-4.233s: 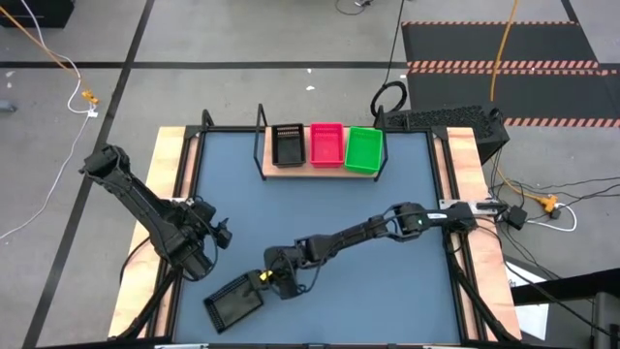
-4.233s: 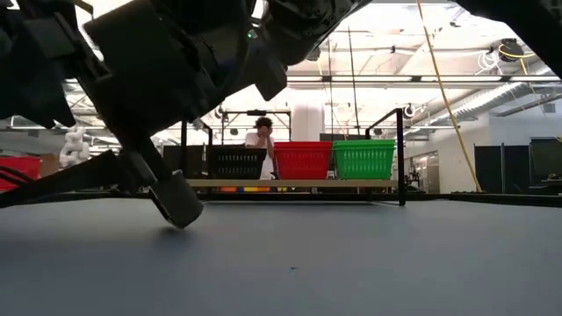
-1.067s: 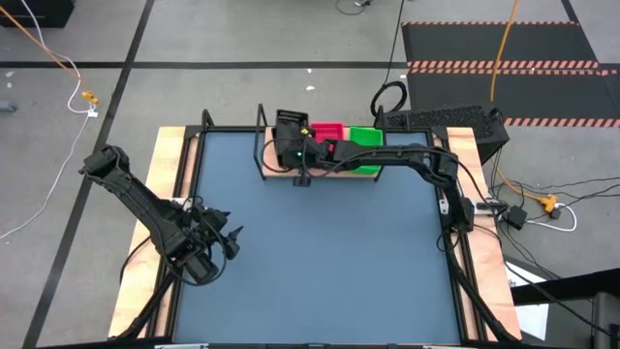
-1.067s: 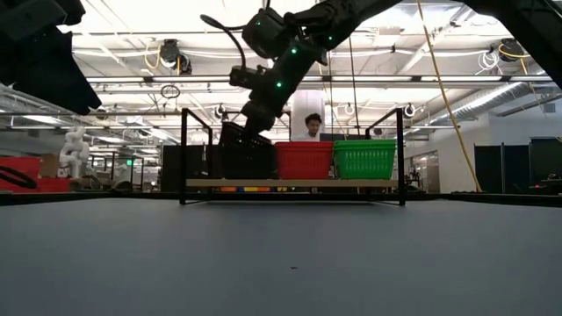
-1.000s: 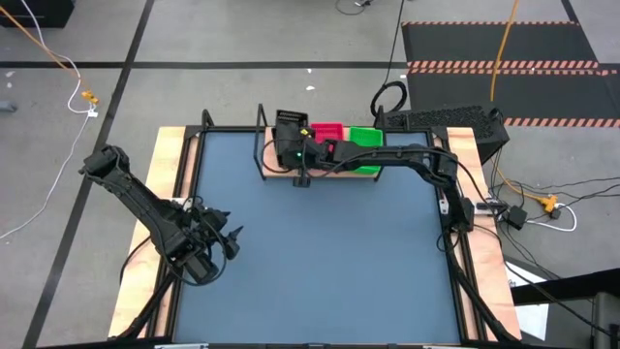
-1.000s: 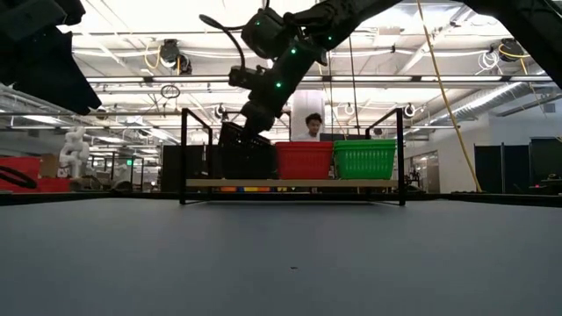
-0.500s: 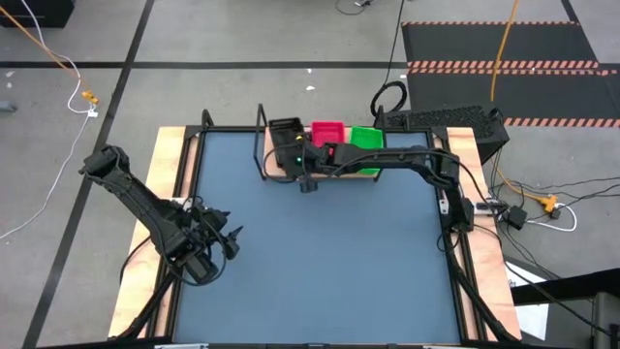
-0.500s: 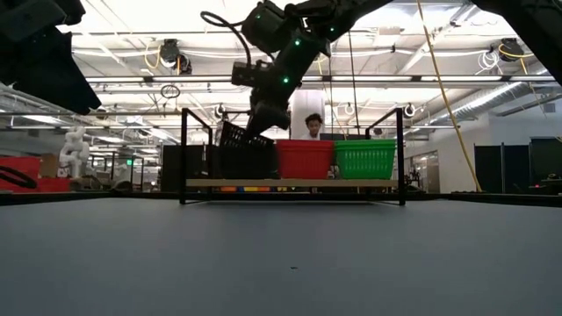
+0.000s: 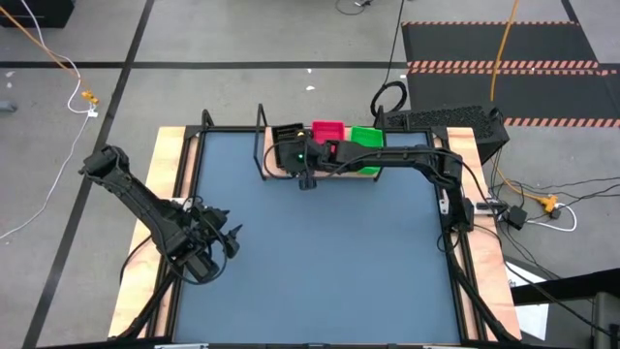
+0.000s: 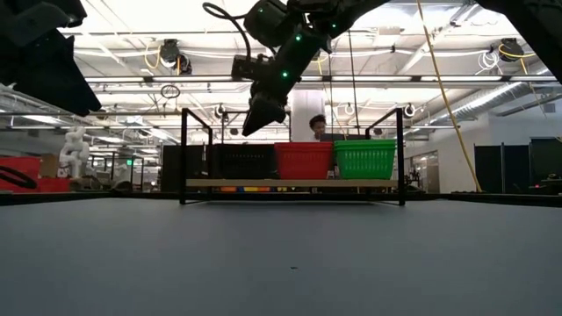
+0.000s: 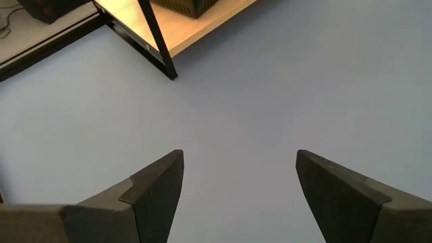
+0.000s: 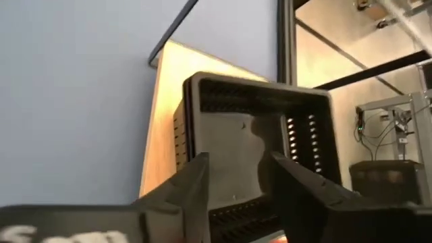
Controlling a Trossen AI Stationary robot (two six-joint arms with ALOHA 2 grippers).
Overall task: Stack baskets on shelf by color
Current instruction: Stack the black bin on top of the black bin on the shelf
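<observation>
The light-wood shelf (image 9: 272, 168) (image 10: 290, 183) stands at the table's far edge. On it, from left to right, sit black baskets (image 9: 284, 136) (image 10: 241, 161) (image 12: 256, 128), pink-red baskets (image 9: 327, 131) (image 10: 304, 160) and green baskets (image 9: 365, 141) (image 10: 363, 159), each colour nested in one place, bottoms on the board. My right gripper (image 9: 306, 173) (image 10: 255, 123) (image 12: 236, 202) hangs open just above the black baskets, clear of them. My left gripper (image 9: 228, 242) (image 11: 239, 182) is open over the table's left near part.
The shelf's black frame posts (image 10: 183, 154) (image 10: 400, 154) rise at both ends, and one leg (image 11: 156, 40) shows in the left wrist view. A person (image 10: 318, 125) stands behind the shelf. Bare blue-grey tabletop (image 9: 329, 252) lies between the shelf and the near edge.
The right gripper held a black basket tilted over the shelf's left end and lowered it there. The basket now sits level on the other black baskets. The gripper has let go and risen a little, standing clear above it.
</observation>
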